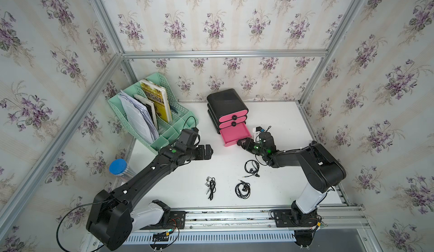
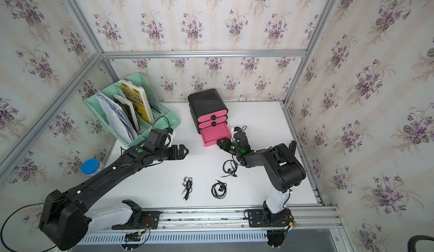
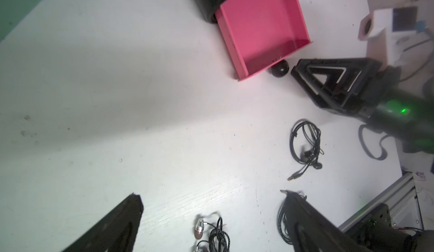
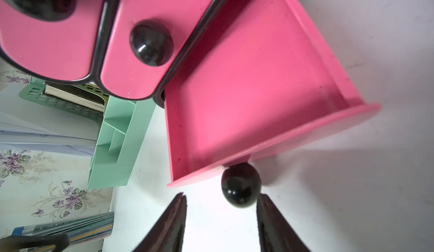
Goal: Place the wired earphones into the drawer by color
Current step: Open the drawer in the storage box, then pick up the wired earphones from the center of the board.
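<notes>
Black cabinet (image 1: 227, 105), bottom pink drawer (image 1: 234, 136) open, bare inside. Right gripper (image 4: 222, 199) jaws apart at its black knob (image 4: 240, 185); left gripper (image 1: 208, 152) spread wide above the white table (image 1: 178, 187). Three wired earphones on the table in front of the drawer: two black coils (image 1: 252, 167) (image 1: 243, 189) and one elongated black bundle with silver buds (image 1: 211, 187).

Bright, even light. Top views bow @ edges. Wrist views soft w/ broad shadow mid-left on table (image 3: 94, 86), glare spot on knob (image 4: 151, 42).
</notes>
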You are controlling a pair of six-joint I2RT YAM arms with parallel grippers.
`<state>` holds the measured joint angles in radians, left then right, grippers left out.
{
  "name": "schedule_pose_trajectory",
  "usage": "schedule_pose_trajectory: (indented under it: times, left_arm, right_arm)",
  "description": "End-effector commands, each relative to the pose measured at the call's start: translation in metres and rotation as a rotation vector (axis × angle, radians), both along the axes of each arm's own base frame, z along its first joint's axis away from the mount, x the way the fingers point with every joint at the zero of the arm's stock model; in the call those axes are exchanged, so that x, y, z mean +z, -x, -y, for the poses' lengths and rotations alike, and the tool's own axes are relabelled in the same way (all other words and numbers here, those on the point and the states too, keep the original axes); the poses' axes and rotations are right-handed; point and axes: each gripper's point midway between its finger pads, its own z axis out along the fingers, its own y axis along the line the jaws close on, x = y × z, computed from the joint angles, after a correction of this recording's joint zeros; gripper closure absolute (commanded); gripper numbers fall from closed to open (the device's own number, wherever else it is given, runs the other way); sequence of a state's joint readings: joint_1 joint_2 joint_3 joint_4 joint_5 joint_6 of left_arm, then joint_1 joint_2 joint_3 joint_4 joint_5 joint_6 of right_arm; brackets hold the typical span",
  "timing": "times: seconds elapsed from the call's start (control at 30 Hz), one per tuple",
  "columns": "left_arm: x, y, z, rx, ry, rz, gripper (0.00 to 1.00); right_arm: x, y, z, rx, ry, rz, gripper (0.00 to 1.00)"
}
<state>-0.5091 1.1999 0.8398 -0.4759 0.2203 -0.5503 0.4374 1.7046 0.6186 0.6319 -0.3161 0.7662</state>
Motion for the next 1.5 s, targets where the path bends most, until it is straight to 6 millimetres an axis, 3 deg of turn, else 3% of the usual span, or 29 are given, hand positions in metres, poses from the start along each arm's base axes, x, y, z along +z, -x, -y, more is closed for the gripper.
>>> schedule_pose_trajectory:
  times: [0.0, 0.3, 0.7, 0.9, 1.17, 1.47]
  left_arm:
    - [-0.018, 0.027, -0.005, -0.047, -0.082, -0.072, 0.01]
    - [-0.041, 0.075, -0.003, -0.085, -0.237, -0.170, 0.01]
    - [-0.078, 0.099, 0.034, -0.126, -0.362, -0.237, 0.13]
    - [-0.098, 0.113, 0.047, -0.153, -0.395, -0.278, 0.29]
    - [-0.111, 0.127, 0.047, -0.155, -0.432, -0.312, 0.44]
    - [-0.122, 0.133, 0.045, -0.157, -0.437, -0.329, 0.70]
  right_arm:
    - [-0.007, 0.012, 0.016, 0.000, 0.121, -0.021, 0.46]
    - [0.000, 0.041, 0.051, -0.002, 0.335, -0.060, 0.47]
    - [0.011, 0.048, 0.070, -0.020, 0.428, -0.030, 0.47]
    - [0.007, 0.048, 0.071, -0.020, 0.438, -0.039, 0.47]
    - [0.009, 0.048, 0.071, -0.027, 0.435, -0.033, 0.47]
    - [0.010, 0.050, 0.072, -0.032, 0.426, -0.032, 0.47]
